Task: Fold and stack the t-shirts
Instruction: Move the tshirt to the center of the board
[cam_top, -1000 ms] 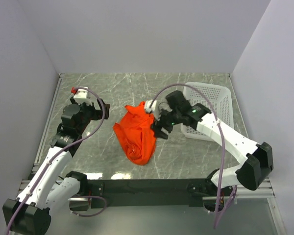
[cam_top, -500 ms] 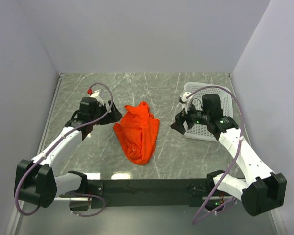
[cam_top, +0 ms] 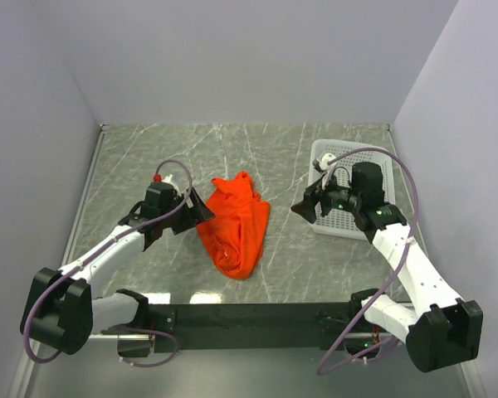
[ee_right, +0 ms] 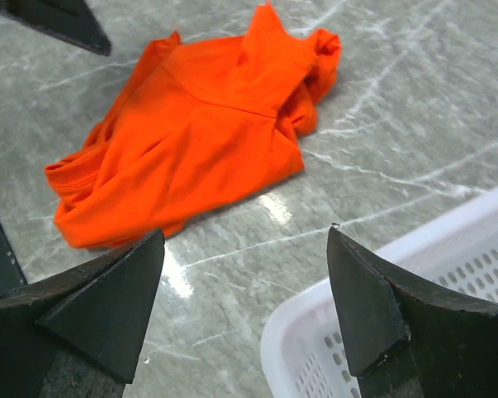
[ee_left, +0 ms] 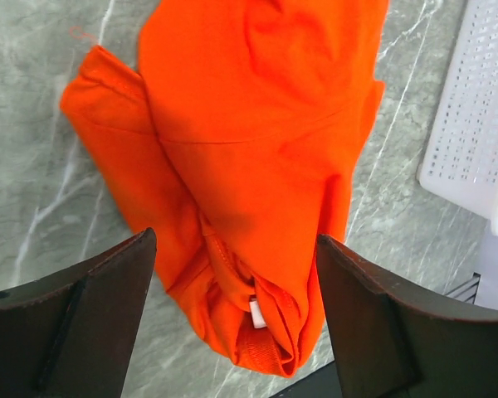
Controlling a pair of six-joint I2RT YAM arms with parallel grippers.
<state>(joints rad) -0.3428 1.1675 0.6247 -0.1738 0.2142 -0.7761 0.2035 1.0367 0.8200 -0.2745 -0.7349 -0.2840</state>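
Observation:
One crumpled orange-red t-shirt (cam_top: 235, 225) lies in a bunched heap on the marble table, its collar label showing in the left wrist view. My left gripper (cam_top: 197, 212) hovers at the shirt's left edge, open. In its own view the t-shirt (ee_left: 249, 149) fills the space ahead, and its collar end lies between the spread fingers of the left gripper (ee_left: 235, 240), not pinched. My right gripper (cam_top: 304, 209) is open to the right of the shirt and apart from it. Ahead of the right gripper (ee_right: 246, 235) are bare table and the t-shirt (ee_right: 191, 141).
A white mesh basket (cam_top: 353, 146) stands at the right of the table, partly under my right arm; its rim also shows as the basket (ee_left: 473, 124) and the basket (ee_right: 448, 249). Grey walls enclose the table on three sides.
The right gripper has pulled back right toward the basket. The left arm has swung down and right to the shirt's left edge. The shirt lies as before.

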